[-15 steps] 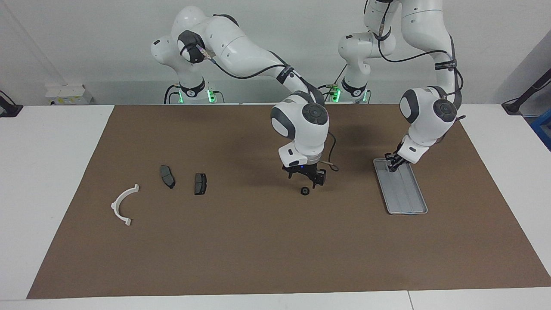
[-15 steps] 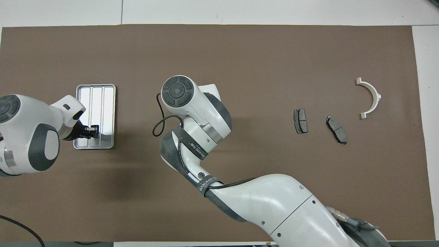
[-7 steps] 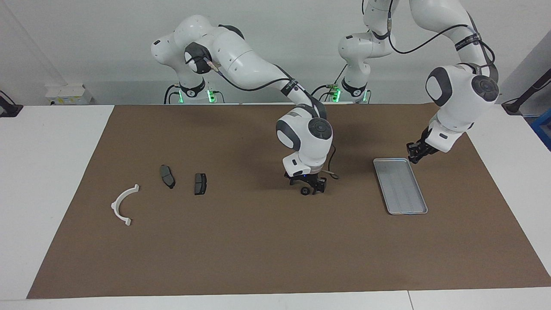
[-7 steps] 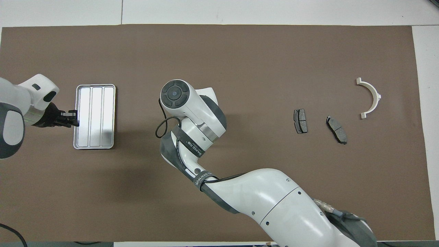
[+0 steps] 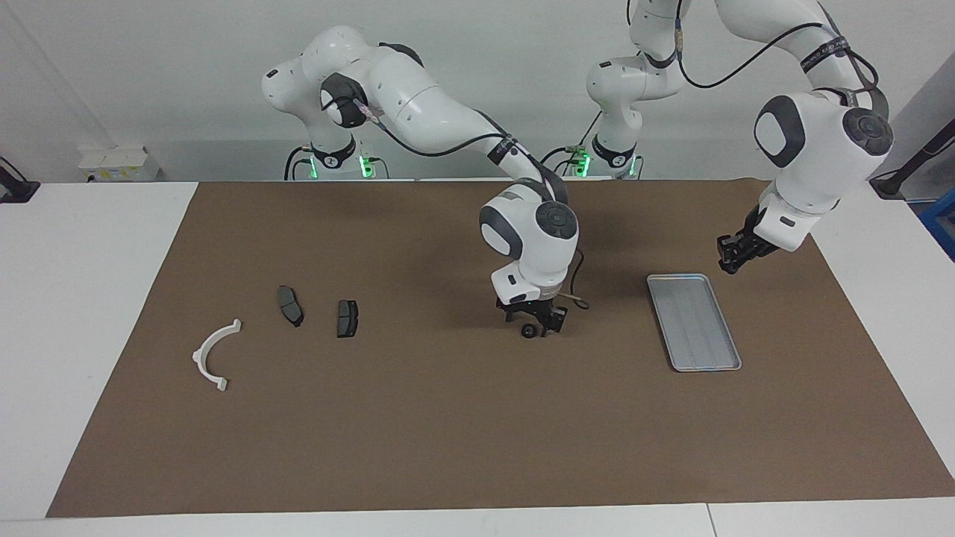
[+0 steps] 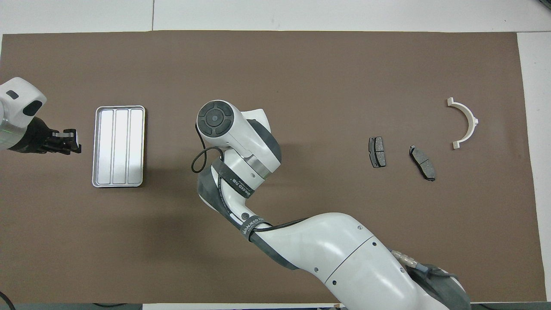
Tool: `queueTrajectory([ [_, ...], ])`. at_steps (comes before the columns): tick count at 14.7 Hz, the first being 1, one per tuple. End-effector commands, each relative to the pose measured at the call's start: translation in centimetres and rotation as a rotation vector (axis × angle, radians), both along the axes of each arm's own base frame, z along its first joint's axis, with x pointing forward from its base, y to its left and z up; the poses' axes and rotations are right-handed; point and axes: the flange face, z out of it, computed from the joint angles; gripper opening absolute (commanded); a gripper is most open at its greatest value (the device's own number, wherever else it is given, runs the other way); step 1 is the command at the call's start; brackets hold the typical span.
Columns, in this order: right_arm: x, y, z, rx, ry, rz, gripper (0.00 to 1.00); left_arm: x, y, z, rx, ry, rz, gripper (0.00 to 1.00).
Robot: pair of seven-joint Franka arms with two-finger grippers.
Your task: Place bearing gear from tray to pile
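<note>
Got brown mat [image 5: 448,432] laid flat over white table [image 5: 89,313]. Bare tabletop showing at 3, 6 and 9 o'clock of the mat in facing view. Small white box [image 5: 119,164] at 10 o'clock of the mat, on the table edge by the wall, right arm's end. Black mount [image 5: 15,186] just past it at the frame edge. Black stand [image 5: 914,168] at 2 o'clock, left arm's end, with blue item [image 5: 941,220] just beside it, cut off by the frame.

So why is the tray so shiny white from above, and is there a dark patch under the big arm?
Overhead view: the tray glares near-white, mirroring light. Facing view: it looks dull grey, and a soft shadow lies on the mat beside the right arm's hand, nearer the robots.
</note>
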Motion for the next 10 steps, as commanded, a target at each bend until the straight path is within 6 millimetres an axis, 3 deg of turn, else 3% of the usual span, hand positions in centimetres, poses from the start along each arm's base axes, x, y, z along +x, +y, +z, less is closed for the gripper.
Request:
queueTrajectory([
  [1, 0.2, 0.1, -0.6, -0.017, -0.003, -0.008, 0.28, -0.3, -0.4, 0.9, 0.000, 0.010, 0.017, 0.08],
  [2, 0.2, 0.1, -0.6, -0.018, -0.002, -0.008, 0.02, -0.3, -0.5, 0.9, 0.000, 0.010, 0.016, 0.08],
  [8, 0.8, -1.3, -0.2, -0.049, 0.019, -0.008, 0.00, 0.0, -3.7, 1.1, 0.001, 0.001, 0.064, 0.08],
  [9, 0.8, -1.9, 0.4, -0.067, 0.041, 0.014, 0.00, 0.0, -4.1, 1.1, 0.002, -0.003, 0.081, 0.08],
  [10, 1.5, -3.5, 2.4, -0.080, 0.058, 0.027, 0.00, 0.1, -5.1, 1.1, 0.003, -0.004, 0.080, 0.08],
])
